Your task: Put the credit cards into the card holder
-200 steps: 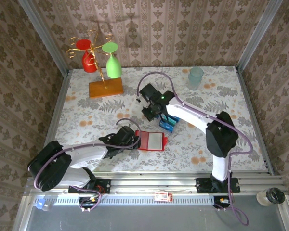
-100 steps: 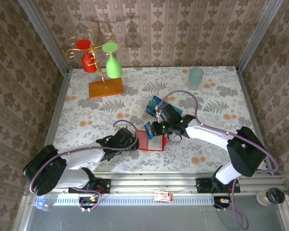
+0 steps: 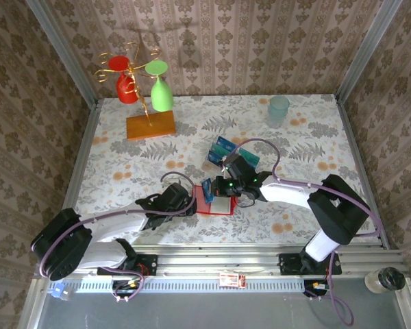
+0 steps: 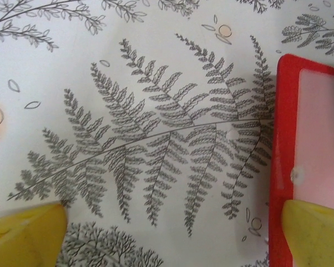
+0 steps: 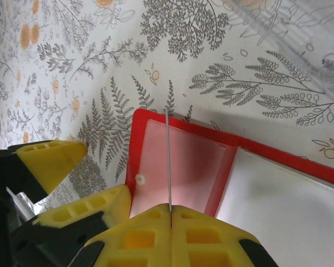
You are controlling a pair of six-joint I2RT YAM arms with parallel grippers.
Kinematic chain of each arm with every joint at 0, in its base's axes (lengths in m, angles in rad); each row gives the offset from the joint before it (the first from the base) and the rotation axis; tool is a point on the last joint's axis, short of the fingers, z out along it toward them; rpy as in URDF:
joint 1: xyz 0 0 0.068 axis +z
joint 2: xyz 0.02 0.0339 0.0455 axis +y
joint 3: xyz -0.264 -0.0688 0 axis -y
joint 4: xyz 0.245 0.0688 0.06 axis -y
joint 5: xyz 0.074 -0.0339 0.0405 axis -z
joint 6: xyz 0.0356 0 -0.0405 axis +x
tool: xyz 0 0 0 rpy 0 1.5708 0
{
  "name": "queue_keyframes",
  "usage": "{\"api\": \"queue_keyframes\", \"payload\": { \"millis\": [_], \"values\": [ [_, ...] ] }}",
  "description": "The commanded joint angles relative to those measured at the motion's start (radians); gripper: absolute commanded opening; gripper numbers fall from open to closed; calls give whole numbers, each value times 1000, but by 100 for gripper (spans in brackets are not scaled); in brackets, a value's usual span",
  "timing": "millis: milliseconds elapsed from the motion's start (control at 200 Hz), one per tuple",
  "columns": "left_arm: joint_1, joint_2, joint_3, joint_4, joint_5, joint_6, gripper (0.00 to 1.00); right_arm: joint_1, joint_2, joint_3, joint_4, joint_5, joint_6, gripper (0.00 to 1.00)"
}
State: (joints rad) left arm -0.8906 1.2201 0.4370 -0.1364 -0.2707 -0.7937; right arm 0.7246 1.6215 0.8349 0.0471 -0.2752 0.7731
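Your right hand (image 5: 170, 210) pinches one blue credit card (image 3: 207, 190), held edge-on over the open red card holder (image 5: 185, 167). Your left hand (image 4: 167, 233) is spread: one fingertip (image 4: 314, 231) at the holder's red edge, the other over bare worktop (image 3: 294, 137). Holder lies flat between both hands. More cards (image 3: 223, 145) stand in the clear rack (image 3: 241, 156) just beyond

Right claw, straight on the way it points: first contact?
The right claw is shut on a card; that card's edge would likely meet the open holder's clear pocket first. Gap unclear.
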Motion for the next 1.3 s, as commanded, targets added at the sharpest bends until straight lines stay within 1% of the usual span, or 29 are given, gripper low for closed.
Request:
{"api": "queue_keyframes", "payload": {
  "millis": [0,130,255,395,575,765,1050,1175,1250,1265,1295],
  "values": [
    [-7,-53,20,-91,-43,-18,100,4,37,16,18,-31,20,0],
    [-7,-101,24,-113,-54,-11,100,4,77,34,6,-58,8,0],
    [-5,-114,35,-125,-53,0,100,4,112,54,4,-95,0,0],
    [-4,-87,56,-117,-45,29,100,5,123,61,2,-111,-4,0],
    [-4,-13,90,-79,-25,68,100,4,108,57,-6,-113,-9,0],
    [-4,59,117,-53,-14,88,100,-12,42,43,-22,-108,-11,0],
    [-5,79,126,-21,-4,97,100,-83,-139,-45,-50,-56,10,0],
    [-4,86,141,-18,-5,116,100,-85,-206,-108,-30,-13,40,0],
    [-4,99,157,-17,-5,131,100,-84,-222,-159,9,12,67,0],
    [-3,102,159,-16,-4,133,100,-84,-253,-168,18,17,74,0],
    [-2,110,166,-15,-2,138,100,-84,-266,-188,38,22,87,0]
  ]
}}
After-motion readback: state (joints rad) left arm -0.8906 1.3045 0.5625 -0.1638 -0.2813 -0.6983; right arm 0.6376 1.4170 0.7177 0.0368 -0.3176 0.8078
